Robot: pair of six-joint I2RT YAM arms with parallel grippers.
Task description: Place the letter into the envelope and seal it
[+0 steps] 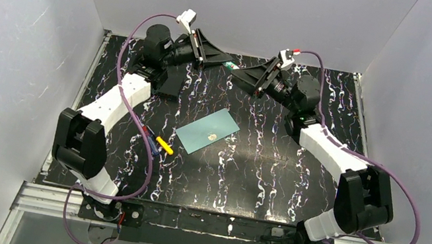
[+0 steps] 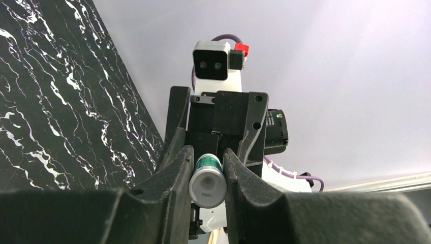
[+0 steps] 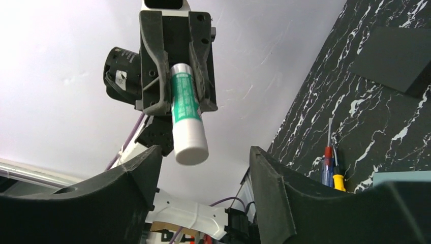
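Left pincer (image 2: 207, 157) nearly closed, grips glue stick (image 2: 207, 185) by its green-white body; stick is held in air above far part of table (image 1: 243, 180). Right pincer (image 3: 202, 152) faces it, fingers spread wide at both sides of stick's white end, apart from it, holds nothing. Teal envelope (image 1: 207, 131) lies flat at table middle, small pale mark on top face. Letter not visible in any view; cannot tell where it is. Red-blue and yellow tools (image 1: 159, 142) lie just left of envelope.
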